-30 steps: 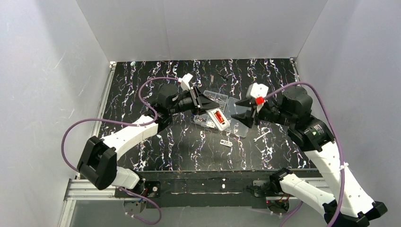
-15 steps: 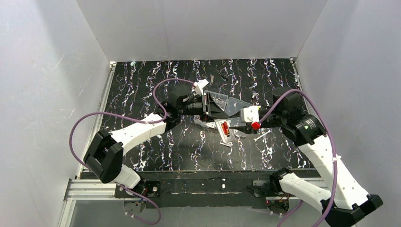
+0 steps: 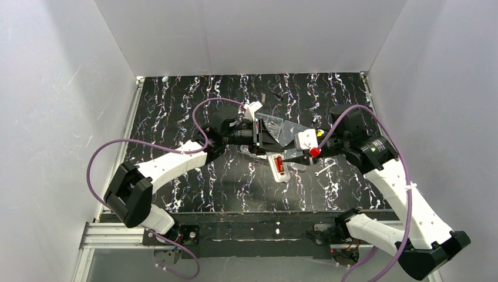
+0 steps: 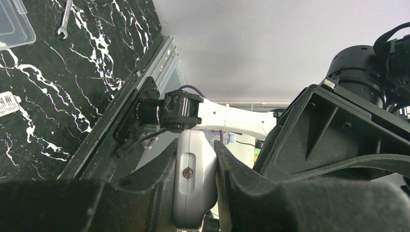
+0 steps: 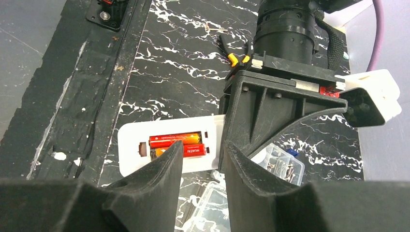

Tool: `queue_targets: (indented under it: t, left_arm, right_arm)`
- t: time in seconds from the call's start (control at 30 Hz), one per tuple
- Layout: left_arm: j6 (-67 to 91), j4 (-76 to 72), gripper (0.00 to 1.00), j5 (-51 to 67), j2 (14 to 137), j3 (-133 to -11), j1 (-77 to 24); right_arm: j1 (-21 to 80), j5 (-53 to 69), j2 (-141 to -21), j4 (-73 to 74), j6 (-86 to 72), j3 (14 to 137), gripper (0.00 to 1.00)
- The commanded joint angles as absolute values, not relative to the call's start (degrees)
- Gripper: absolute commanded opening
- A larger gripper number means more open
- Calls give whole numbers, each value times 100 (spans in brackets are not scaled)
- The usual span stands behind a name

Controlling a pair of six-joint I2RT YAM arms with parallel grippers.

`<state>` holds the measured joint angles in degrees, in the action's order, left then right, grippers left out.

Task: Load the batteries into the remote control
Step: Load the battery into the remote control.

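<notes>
Two batteries [image 5: 175, 139] in remote control [image 5: 131, 137], seemingly seated

We record a black bench [image 3: 176, 100] veined in white. Directly on it lie a small wrench [image 3: 322, 170], a tiny white cover piece [image 4: 7, 104], a clear compartment box [image 5: 283, 166] holding small parts, and yellow-marked pliers [image 5: 233, 58].

Remote control [image 5: 138, 145] end behind left gripper [image 5: 227, 128]
</notes>
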<state>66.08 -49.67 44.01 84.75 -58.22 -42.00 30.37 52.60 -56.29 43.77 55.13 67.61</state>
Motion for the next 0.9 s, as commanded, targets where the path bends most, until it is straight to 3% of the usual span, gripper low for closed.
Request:
queue_targets:
  t: [0.0, 0.87]
  left_arm:
    - [6504, -5106, 0, 4711, 8180, -6141, -4237]
    - [6495, -5045, 0, 4790, 8269, -6239, -4246]
  right_arm:
    - [3015, 5399, -5738, 4383, 5384, 6865, 43]
    - [3015, 5335, -5915, 4272, 5186, 6693, 34]
